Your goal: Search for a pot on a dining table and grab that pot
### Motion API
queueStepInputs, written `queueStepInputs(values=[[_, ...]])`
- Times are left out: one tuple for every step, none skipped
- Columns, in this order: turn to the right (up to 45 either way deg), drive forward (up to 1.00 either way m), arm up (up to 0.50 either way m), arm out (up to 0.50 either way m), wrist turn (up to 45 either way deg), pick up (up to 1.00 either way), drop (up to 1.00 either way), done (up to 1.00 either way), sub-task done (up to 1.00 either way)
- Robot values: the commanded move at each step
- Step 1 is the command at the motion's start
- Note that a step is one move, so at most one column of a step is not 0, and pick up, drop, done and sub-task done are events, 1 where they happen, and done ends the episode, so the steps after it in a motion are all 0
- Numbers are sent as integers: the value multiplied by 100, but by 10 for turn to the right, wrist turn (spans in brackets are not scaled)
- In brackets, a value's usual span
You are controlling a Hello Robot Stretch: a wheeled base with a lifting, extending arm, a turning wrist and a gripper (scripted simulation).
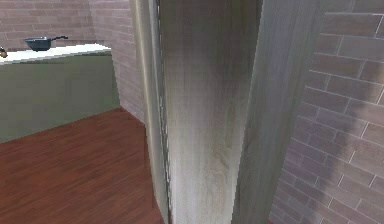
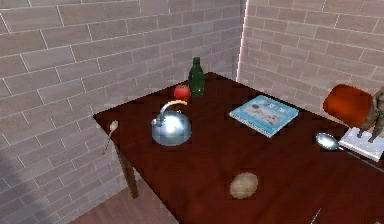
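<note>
Straight ahead a pale grey wooden door panel [image 1: 205, 110] stands very close, with a light brick wall [image 1: 340, 130] on the forward view's right. Past its left side, across a reddish-brown plank floor [image 1: 70, 170], a pale grey-green bench [image 1: 55, 85] runs along the far wall. On its top, near the forward view's upper left, sits a dark shallow pot with a long handle [image 1: 40, 43]. What lies inside it I cannot tell.

In the arm side view a dark red-brown wooden table [image 2: 210, 165] stands in a brick corner. Toward its left end is a rounded silvery kettle with a yellowish arched handle [image 2: 171, 128], lid on, contents hidden. Behind the kettle lie a red apple [image 2: 182, 92] and, just beside the apple, an upright dark green glass bottle [image 2: 197, 77]. A flat light blue book [image 2: 265, 114] lies to the right of these. A brownish potato [image 2: 243, 185] rests nearer the front edge. A shiny metal spoon [image 2: 327, 140] lies near the right side, and behind it stands an orange-red chair [image 2: 350, 103].

The state of the end effector I cannot tell.
</note>
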Motion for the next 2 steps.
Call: queueStepInputs(values=[[0,0,36,0,0,0,0,0,0],[0,0,0,42,0,0,0,0,0]])
